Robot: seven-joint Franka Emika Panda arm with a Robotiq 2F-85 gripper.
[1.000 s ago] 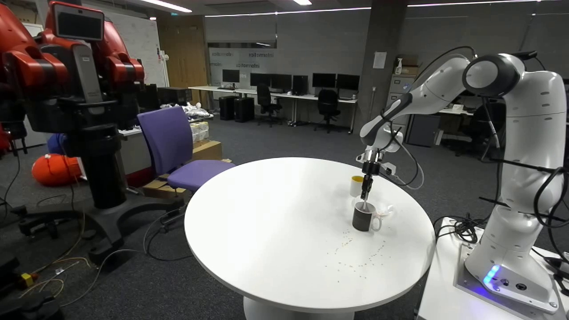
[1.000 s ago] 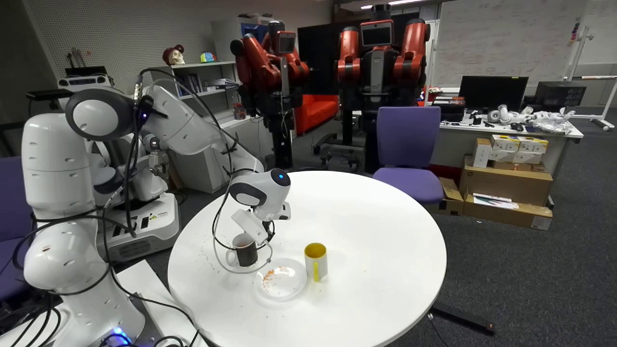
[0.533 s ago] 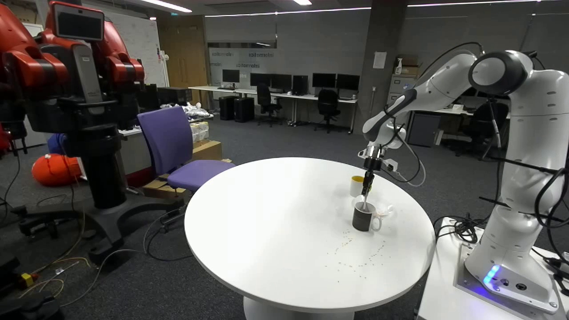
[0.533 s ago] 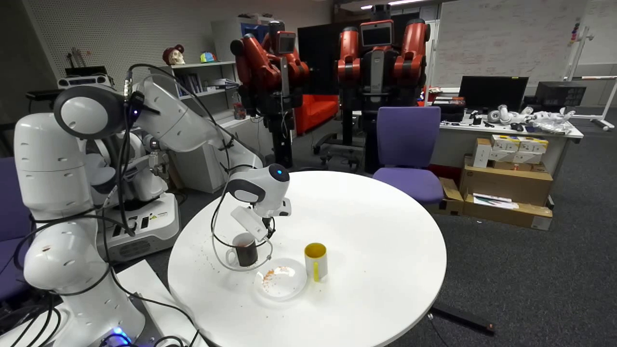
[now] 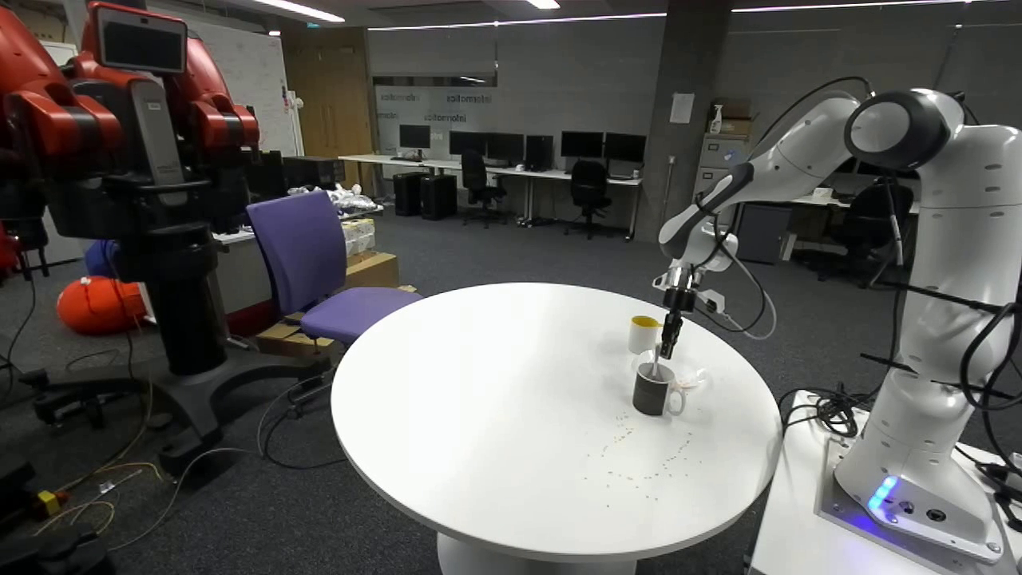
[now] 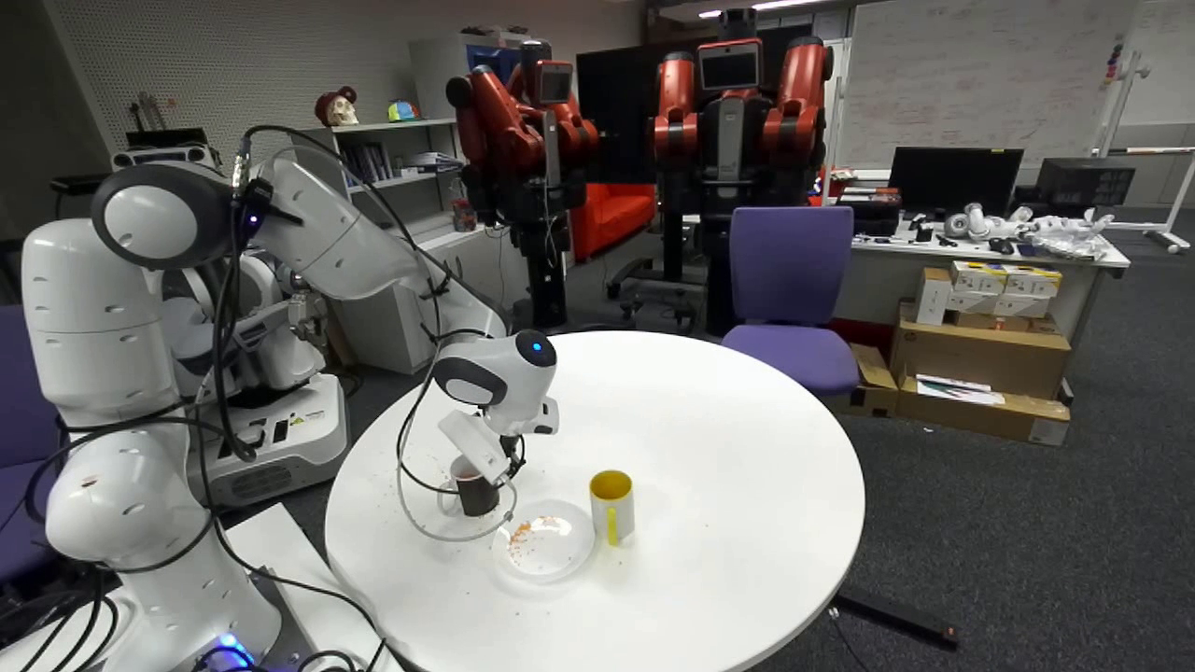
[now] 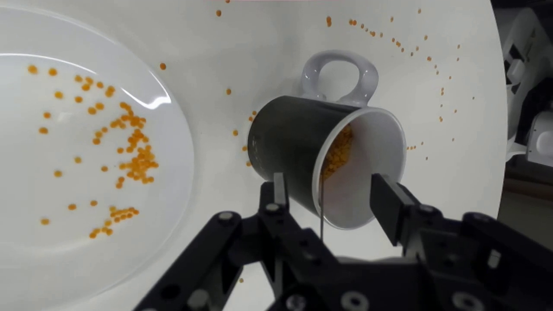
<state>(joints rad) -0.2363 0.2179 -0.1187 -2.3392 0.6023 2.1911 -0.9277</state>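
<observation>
My gripper (image 7: pixel 330 188) is open and empty in the wrist view, its two fingers spread above the mouth of a dark mug with a white handle (image 7: pixel 289 134). The mug stands upright on the table in both exterior views (image 5: pixel 651 395) (image 6: pixel 478 495) and has small orange grains inside. A thin spoon-like handle (image 7: pixel 322 211) leans out over the mug's rim, between the fingers but not gripped. The handle also shows in an exterior view (image 5: pixel 656 361), beside the gripper (image 5: pixel 669 353). Its lower end is hidden in the mug.
A clear plate (image 7: pixel 177 134) with scattered orange grains lies beside the dark mug. A white mug with a yellow inside (image 6: pixel 602 509) stands by the plate. Loose grains (image 5: pixel 671 463) dot the round white table (image 5: pixel 479 399). A purple chair (image 5: pixel 299 247) stands at its edge.
The gripper first rose slightly, then moved away from the thin handle, toward the arm's base. The handle now stands apart from the fingers, leaning in the mug. Mugs and plate have not moved.
</observation>
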